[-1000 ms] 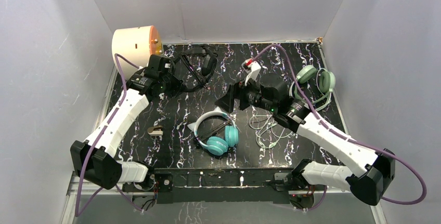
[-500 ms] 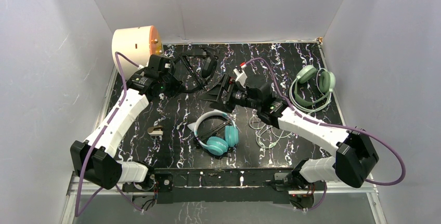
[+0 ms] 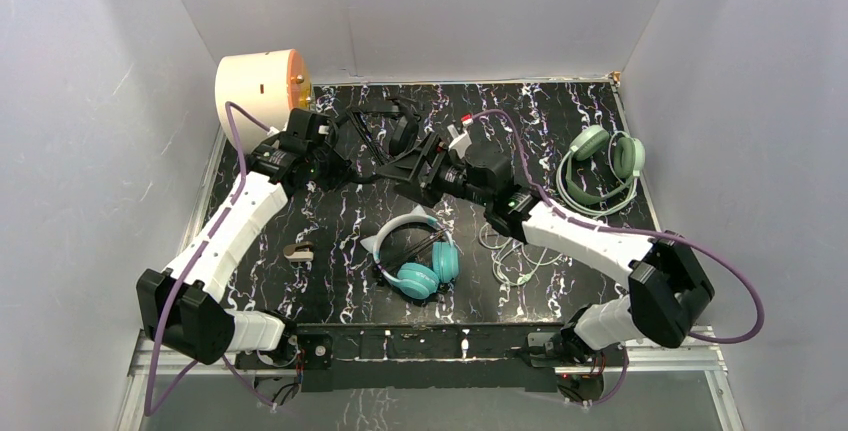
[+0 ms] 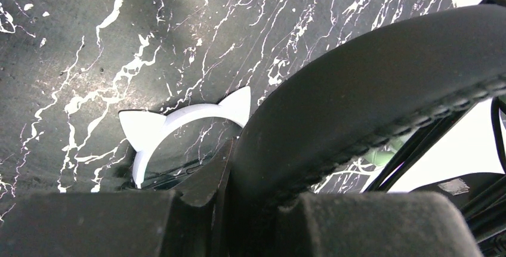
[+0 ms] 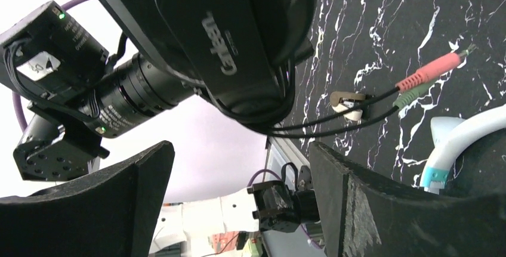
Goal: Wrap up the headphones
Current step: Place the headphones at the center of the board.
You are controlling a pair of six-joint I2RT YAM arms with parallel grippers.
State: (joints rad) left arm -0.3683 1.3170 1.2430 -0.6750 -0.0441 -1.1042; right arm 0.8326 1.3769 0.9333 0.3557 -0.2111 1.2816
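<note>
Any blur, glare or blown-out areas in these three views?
Top view: sharp, evenly lit. Left wrist: black headset close and soft; right edge blown white. Right wrist: near jaws dark and blurred, background at left washed out, plugs sharp.

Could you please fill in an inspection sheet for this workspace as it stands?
Surface: black white-veined tabletop.
Job's things: black headset far centre; teal headset near centre; sage-green headset right.
Clutter: cream drum far-left corner; small tan piece left of teal headset.
Grippers: left gripper shut on black headset's band; right gripper open near its earcup.
Cables: light cable loose beside sage-green headset; black leads end in pink and green plugs.
Surroundings: grey walls.
</note>
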